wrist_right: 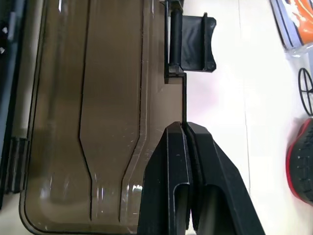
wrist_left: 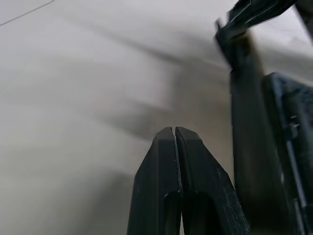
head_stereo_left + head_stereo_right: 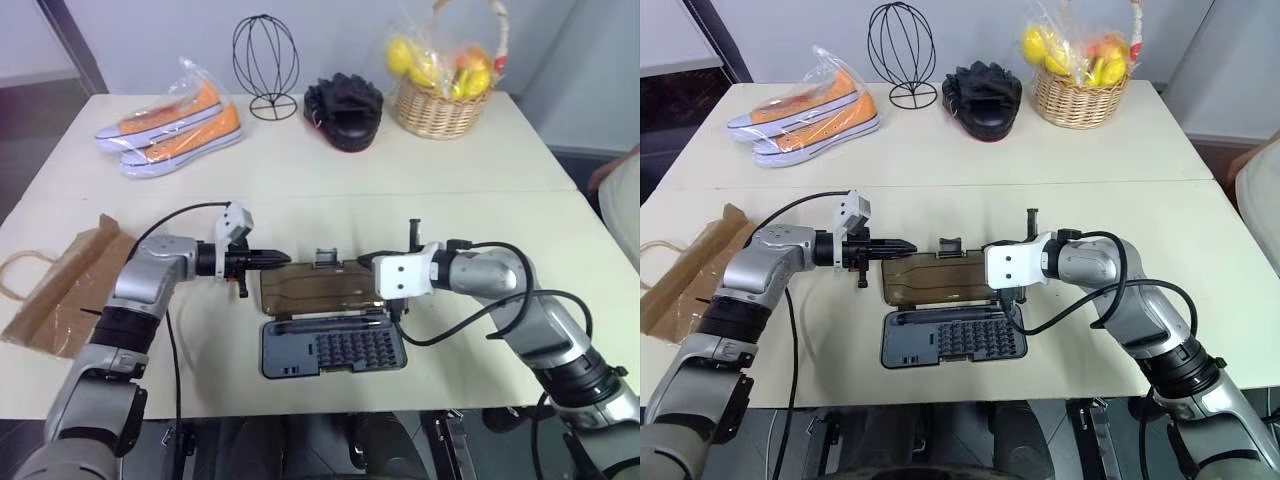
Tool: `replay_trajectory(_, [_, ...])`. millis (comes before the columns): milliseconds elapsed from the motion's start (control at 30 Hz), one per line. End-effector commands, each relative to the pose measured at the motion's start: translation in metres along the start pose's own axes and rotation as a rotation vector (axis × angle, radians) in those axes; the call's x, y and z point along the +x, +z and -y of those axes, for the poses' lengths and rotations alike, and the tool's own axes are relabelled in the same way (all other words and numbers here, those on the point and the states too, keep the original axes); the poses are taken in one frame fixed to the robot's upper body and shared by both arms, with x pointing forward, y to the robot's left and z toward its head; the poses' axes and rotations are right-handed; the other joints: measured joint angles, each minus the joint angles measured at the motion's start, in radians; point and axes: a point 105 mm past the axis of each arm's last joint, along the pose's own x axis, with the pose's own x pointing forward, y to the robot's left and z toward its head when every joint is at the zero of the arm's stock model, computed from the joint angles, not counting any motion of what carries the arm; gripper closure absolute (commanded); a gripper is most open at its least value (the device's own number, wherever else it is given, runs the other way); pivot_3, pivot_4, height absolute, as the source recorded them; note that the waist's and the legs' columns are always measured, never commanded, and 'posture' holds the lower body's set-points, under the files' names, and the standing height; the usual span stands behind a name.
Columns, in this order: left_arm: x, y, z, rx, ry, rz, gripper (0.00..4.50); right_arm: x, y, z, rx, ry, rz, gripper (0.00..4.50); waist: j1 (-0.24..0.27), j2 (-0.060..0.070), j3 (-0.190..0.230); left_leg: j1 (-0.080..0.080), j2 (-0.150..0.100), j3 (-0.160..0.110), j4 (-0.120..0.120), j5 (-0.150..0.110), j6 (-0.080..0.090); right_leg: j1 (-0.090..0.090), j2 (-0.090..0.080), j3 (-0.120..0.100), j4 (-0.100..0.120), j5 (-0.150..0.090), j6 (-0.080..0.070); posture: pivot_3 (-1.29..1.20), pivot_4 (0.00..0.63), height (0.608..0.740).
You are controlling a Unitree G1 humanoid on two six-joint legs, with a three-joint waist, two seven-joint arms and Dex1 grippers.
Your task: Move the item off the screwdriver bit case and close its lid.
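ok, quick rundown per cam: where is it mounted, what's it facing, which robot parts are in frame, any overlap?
Left eye, right eye: head stereo pair, looking forward and down at the table; both arms show, left gripper and right gripper at the open screwdriver bit case.
Left wrist: looks along its shut fingers toward the case's edge.
Right wrist: looks along its fingers, pinched on the rim of the lid, near the latch tab.
Shared: lid in every view.

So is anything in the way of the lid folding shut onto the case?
Nothing visible is. The lid lies open and flat behind the bit tray, and the paper bag sits off to the left, clear of both.
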Motion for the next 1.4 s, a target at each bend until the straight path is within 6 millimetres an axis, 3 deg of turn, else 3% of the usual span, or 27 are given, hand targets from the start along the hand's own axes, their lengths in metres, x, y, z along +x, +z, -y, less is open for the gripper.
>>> replay_trajectory(33, [0.0, 0.011, 0.003, 0.047, -0.022, 0.019, 4.5, -0.009, 0.003, 0.013, 0.018, -0.054, 0.0, 3.12, 0.0, 0.0, 0.0, 0.0, 0.0, 0.0, 0.0, 0.0, 0.0, 0.0, 0.0, 0.0, 0.0, 0.0, 0.0, 0.0, 0.15, 0.74])
replay_trajectory(200, [0.006, 0.013, 0.006, 0.051, -0.052, 0.015, 4.5, -0.026, 0.016, 0.038, 0.147, -0.134, 0.056, 0.58, 0.0, 0.0, 0.0, 0.0, 0.0, 0.0, 0.0, 0.0, 0.0, 0.0, 0.0, 0.0, 0.0, 0.0, 0.0, 0.0, 0.15, 0.74])
replay_trajectory(333, [0.01, 0.011, 0.008, 0.059, -0.071, 0.005, 4.5, -0.052, 0.031, 0.051, 0.317, -0.114, 0.15, 0.58, 0.001, 0.0, 0.0, 0.0, 0.0, -0.003, 0.0, 0.0, 0.0, 0.0, 0.0, 0.0, 0.0, 0.0, 0.0, 0.0, 0.15, 0.74])
replay_trajectory(400, [0.011, 0.011, 0.009, 0.057, -0.077, 0.006, 4.5, -0.07, 0.037, 0.045, 0.386, -0.034, 0.183, 0.58, 0.003, 0.0, 0.0, 0.0, 0.0, -0.003, 0.0, 0.0, 0.0, 0.0, 0.0, 0.0, 0.0, 0.0, 0.0, 0.0, 0.15, 0.74])
replay_trajectory(467, [0.012, 0.012, 0.01, 0.05, -0.09, 0.012, 4.5, -0.091, 0.038, 0.026, 0.457, 0.105, 0.179, 0.58, 0.01, 0.0, 0.0, -0.001, 0.0, -0.004, 0.0, 0.0, 0.0, 0.001, -0.001, -0.001, 0.0, 0.0, 0.0, 0.0, 0.15, 0.74])
replay_trajectory(533, [0.014, 0.014, 0.017, 0.045, -0.133, 0.016, 4.5, -0.124, 0.036, -0.019, 0.627, 0.337, 0.169, 0.58, 0.029, 0.0, 0.0, -0.001, 0.0, -0.004, 0.0, -0.001, 0.001, 0.002, -0.001, -0.002, -0.002, 0.0, 0.0, 0.0, 0.15, 0.74])
replay_trajectory(633, [0.011, 0.018, 0.03, 0.053, -0.198, 0.013, 4.5, -0.137, 0.039, -0.048, 0.757, 0.415, 0.158, 1.42, 0.022, 0.0, 0.0, 0.0, 0.001, -0.004, 0.0, -0.003, 0.006, 0.005, 0.0, -0.003, -0.006, 0.0, 0.001, 0.0, 0.15, 0.74])
replay_trajectory(833, [0.006, 0.033, 0.056, 0.064, -0.308, 0.006, 4.5, -0.128, 0.043, -0.095, 0.847, 0.467, 0.113, 4.43, 0.011, 0.0, -0.001, 0.002, 0.002, -0.002, 0.001, -0.003, 0.006, 0.004, 0.001, -0.001, -0.002, -0.001, 0.001, 0.0, 0.15, 0.74])
replay_trajectory(933, [0.004, 0.037, 0.07, 0.074, -0.36, -0.009, 4.5, -0.124, 0.045, -0.11, 0.866, 0.476, 0.091, 4.48, 0.004, 0.0, -0.001, 0.002, 0.002, -0.002, 0.001, -0.003, 0.005, 0.004, 0.001, -0.001, -0.001, -0.001, 0.001, 0.0, 0.15, 0.74])
replay_trajectory(1133, [-0.001, 0.029, 0.101, 0.108, -0.497, -0.102, 4.5, -0.119, 0.042, -0.114, 0.878, 0.424, 0.064, 4.48, 0.001, 0.0, -0.001, 0.003, 0.002, -0.002, 0.002, -0.003, 0.005, 0.004, 0.001, 0.0, -0.001, -0.001, 0.001, 0.0, 0.15, 0.74])
replay_trajectory(1300, [0.004, -0.001, 0.089, 0.198, -0.438, -0.22, 4.5, -0.12, 0.047, -0.11, 0.864, 0.381, 0.087, 4.48, 0.003, 0.0, -0.001, 0.002, 0.001, -0.002, 0.002, -0.003, 0.005, 0.005, 0.001, 0.0, -0.002, -0.003, -0.001, 0.0, 0.15, 0.74])
replay_trajectory(1400, [0.011, 0.0, 0.073, 0.217, -0.362, -0.197, 4.5, -0.12, 0.058, -0.113, 0.861, 0.378, 0.122, 4.48, 0.004, -0.001, -0.001, 0.002, 0.001, -0.002, 0.002, -0.003, 0.005, 0.005, 0.001, 0.0, -0.002, -0.003, -0.001, 0.0, 0.15, 0.74])
